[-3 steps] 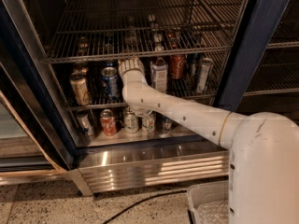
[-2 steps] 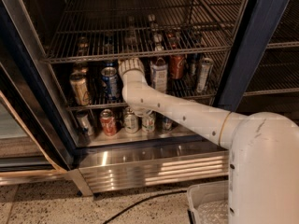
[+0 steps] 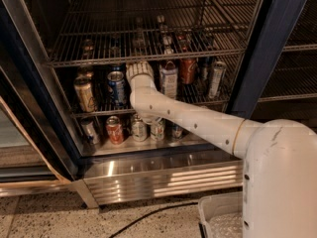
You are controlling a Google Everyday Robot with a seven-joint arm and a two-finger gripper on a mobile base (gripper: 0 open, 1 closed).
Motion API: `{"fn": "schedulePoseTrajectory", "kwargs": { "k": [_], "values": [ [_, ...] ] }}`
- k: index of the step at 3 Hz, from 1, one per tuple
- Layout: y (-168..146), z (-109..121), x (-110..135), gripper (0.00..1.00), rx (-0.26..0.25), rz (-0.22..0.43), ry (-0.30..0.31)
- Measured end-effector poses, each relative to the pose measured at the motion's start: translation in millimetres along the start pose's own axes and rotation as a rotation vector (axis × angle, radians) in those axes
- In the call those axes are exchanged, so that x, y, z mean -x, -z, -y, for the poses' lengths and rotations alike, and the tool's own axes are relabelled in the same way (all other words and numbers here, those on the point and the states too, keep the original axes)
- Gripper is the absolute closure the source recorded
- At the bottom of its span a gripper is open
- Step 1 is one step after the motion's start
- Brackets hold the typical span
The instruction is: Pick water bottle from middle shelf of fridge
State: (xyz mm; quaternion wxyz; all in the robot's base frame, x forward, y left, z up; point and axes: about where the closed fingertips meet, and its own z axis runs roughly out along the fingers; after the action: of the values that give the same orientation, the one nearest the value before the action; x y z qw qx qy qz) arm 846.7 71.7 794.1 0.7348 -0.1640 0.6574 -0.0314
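Observation:
The fridge (image 3: 267, 43) stands open with my arm reaching into its left bay. My gripper (image 3: 140, 70) is at the middle shelf (image 3: 94, 113), between a blue can (image 3: 117, 87) and a white-capped bottle with a white label (image 3: 169, 79), just under the upper rack. I see it from behind, so its tips point into the fridge. The water bottle shows faintly through the upper rack, just beyond the gripper.
The middle shelf also holds a gold can (image 3: 85, 94), a red can (image 3: 188, 71) and a silver can (image 3: 215, 78). Several cans (image 3: 114, 129) stand on the steel floor below. The upper rack (image 3: 148, 56) is empty. A white bin (image 3: 223, 217) and a cable (image 3: 148, 213) lie on the floor.

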Motion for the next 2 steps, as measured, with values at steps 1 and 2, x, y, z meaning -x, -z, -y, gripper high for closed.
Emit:
{"fn": "schedulePoseTrajectory", "kwargs": {
  "k": [1,2],
  "values": [
    [0.0,0.0,0.0,1.00,0.000,0.000,0.000],
    [0.0,0.0,0.0,0.89,0.000,0.000,0.000]
  ]
}}
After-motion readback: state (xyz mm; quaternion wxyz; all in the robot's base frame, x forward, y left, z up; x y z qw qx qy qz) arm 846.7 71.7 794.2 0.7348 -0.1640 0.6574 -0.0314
